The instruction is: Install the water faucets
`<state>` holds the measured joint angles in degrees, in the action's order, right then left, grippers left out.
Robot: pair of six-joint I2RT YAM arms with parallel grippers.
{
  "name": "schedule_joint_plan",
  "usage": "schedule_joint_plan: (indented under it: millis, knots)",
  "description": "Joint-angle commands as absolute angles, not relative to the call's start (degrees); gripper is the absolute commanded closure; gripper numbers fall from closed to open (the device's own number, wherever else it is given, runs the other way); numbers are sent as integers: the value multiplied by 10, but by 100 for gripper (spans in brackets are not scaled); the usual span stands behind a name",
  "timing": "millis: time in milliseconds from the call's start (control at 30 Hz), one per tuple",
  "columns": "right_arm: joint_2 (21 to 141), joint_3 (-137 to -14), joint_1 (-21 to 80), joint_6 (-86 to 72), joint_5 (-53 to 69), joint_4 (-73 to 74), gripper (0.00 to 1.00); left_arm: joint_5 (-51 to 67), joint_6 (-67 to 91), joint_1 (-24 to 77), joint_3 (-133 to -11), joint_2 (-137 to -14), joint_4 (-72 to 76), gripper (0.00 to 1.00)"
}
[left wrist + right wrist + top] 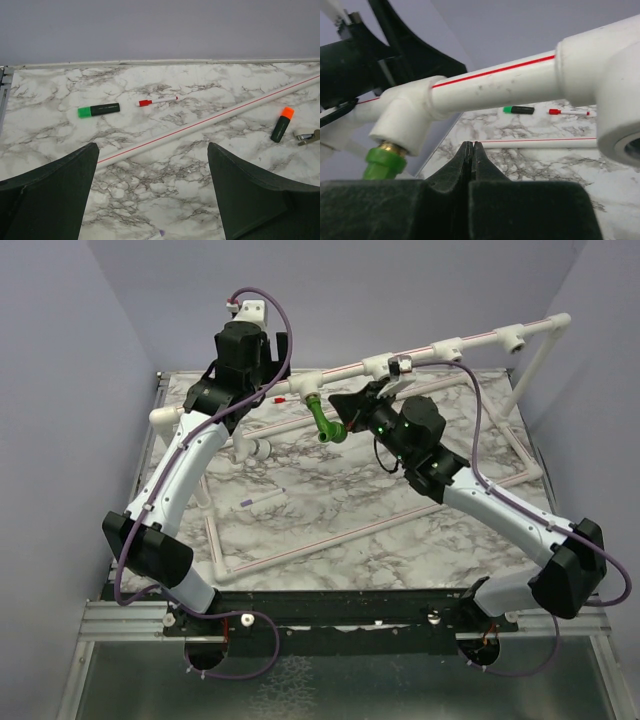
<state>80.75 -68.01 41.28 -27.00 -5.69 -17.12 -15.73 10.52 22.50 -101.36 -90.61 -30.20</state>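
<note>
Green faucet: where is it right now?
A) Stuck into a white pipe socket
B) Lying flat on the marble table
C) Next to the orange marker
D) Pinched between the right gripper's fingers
A: the green faucet has its brass end going up into the white tee socket on the pipe, while the right gripper beside it is shut with nothing between its jaws.

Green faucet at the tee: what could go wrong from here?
1. The brass thread shows below the tee, so the faucet may sit loose and could drop.
2. The right gripper is shut, empty, close to the pipe; a swing could knock it.
</note>
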Motion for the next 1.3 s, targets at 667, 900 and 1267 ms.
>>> schedule_joint_plan:
  millis: [667, 900, 1267]
  knots:
    - [630, -396, 425, -327, -227, -66, 99, -133, 109, 232, -1019, -909, -328, 9]
    - [705, -480, 440, -304, -130, -161, 100, -136, 108, 232, -1017, -907, -327, 9]
    - [784, -712, 543, -206, -116, -177, 100, -136, 109, 232, -1014, -903, -329, 9]
